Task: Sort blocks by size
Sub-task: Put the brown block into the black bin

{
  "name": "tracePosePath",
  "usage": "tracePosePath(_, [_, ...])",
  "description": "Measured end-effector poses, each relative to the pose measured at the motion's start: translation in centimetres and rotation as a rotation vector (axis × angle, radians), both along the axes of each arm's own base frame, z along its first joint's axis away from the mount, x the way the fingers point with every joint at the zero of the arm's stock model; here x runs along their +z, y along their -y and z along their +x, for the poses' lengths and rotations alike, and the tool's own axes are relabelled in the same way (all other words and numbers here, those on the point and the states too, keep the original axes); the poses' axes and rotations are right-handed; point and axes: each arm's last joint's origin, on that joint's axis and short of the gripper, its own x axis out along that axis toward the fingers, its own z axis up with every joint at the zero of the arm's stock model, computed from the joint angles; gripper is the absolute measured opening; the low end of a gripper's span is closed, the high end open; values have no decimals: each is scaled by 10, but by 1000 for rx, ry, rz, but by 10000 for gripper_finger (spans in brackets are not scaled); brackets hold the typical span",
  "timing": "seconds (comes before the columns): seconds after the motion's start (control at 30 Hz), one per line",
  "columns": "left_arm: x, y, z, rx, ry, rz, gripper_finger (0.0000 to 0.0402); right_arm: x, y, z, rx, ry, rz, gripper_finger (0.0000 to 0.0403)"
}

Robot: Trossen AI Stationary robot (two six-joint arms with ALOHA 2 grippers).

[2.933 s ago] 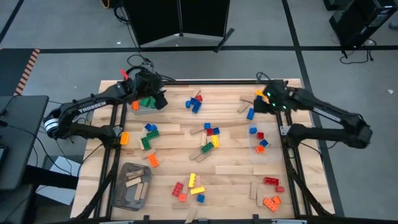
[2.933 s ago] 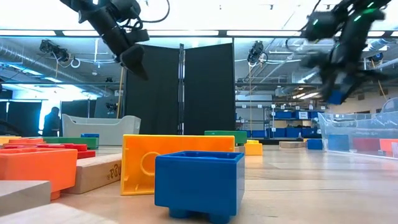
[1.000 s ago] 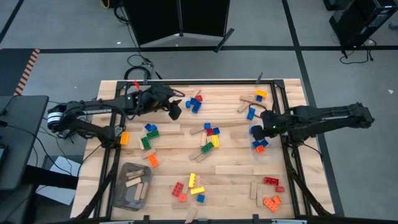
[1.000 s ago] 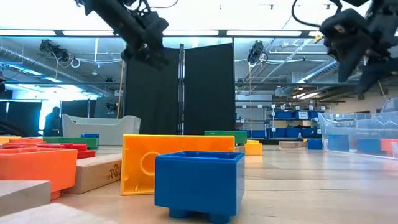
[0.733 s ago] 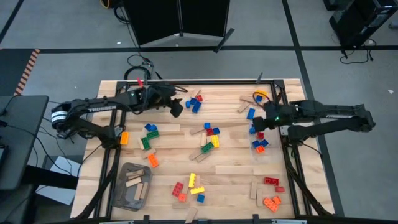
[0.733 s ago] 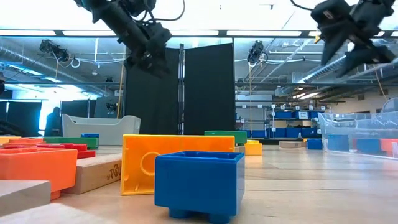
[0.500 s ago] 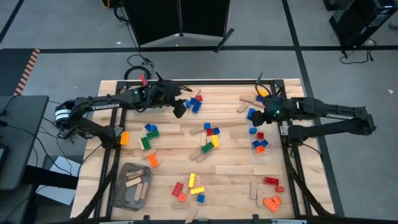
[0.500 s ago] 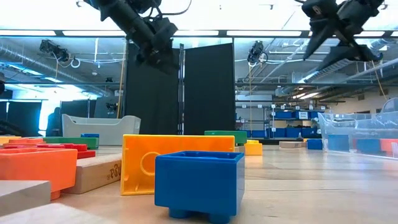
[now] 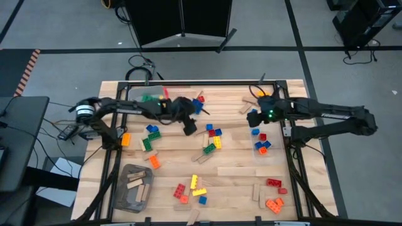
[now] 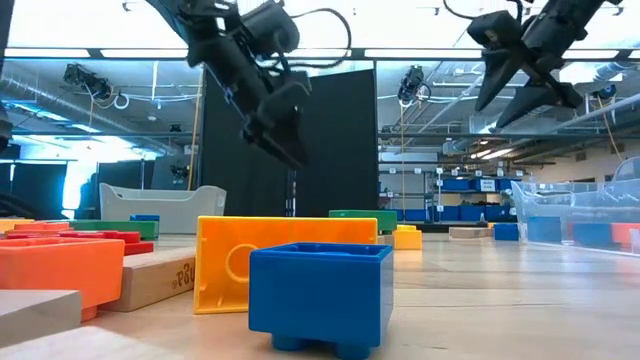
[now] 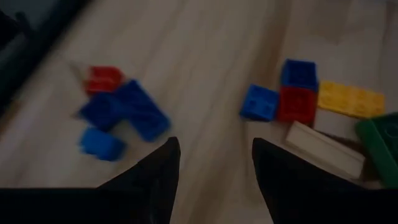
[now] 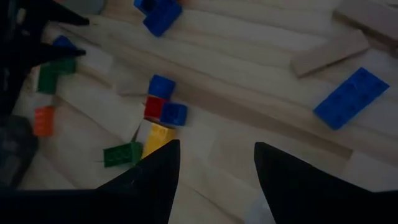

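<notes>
Left pincer [image 9: 189, 128] hangs above the middle of the tabletop [image 9: 239, 160], reached out from the left edge. Its fingers [image 11: 152, 177] stand apart with bare wood showing between them; nothing is held. In its wrist view, a blue and red cluster of bricks [image 11: 118, 112] lies to one side, and a second group lies to the other: two blue bricks, a red brick [image 11: 297, 102], a yellow brick [image 11: 351, 99], a tan wooden piece [image 11: 323, 149] and part of a green brick [image 11: 380, 146].

Right pincer [image 9: 252, 118] hangs over the far right part of the tabletop, near a long blue brick [image 12: 351, 98] and two wooden pieces [image 12: 329, 53]. Its fingers [image 12: 149, 180] are likewise parted and empty.

The blocks are spread across the whole tabletop. A central group of blue, red, yellow and green bricks [image 9: 213, 135] sits between the two arms. Near the front edge lie red, orange, yellow and blue bricks [image 9: 191, 188], and at the front right corner red and orange bricks [image 9: 274, 194]. A grey bin [image 9: 133, 187] at the front left holds tan wooden pieces. A clear bin [image 10: 580, 215] at the right side holds blue and red bricks.

In the low view, a blue brick [image 10: 320, 295] and an orange brick [image 10: 240, 255] stand nearest the camera.
</notes>
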Motion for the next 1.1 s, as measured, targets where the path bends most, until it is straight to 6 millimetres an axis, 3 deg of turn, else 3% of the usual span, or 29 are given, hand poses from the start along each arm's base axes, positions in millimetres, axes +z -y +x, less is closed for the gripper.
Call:
tracePosePath(0.37, [-47, 4, 25, -57, -20, -129, 208, -12, 2, 14, 42, -77, 27, 221])
tracePosePath(0.87, [-88, 19, 37, -98, -113, -155, 203, -12, 2, 14, 49, -80, 24, 220])
tracePosePath(0.97, [-89, 19, 37, -90, -117, -144, 183, -12, 2, 14, 49, -79, 23, 221])
tracePosePath(1.1, [-88, 19, 36, -78, -121, -143, 120, -12, 2, 14, 49, -79, 24, 220])
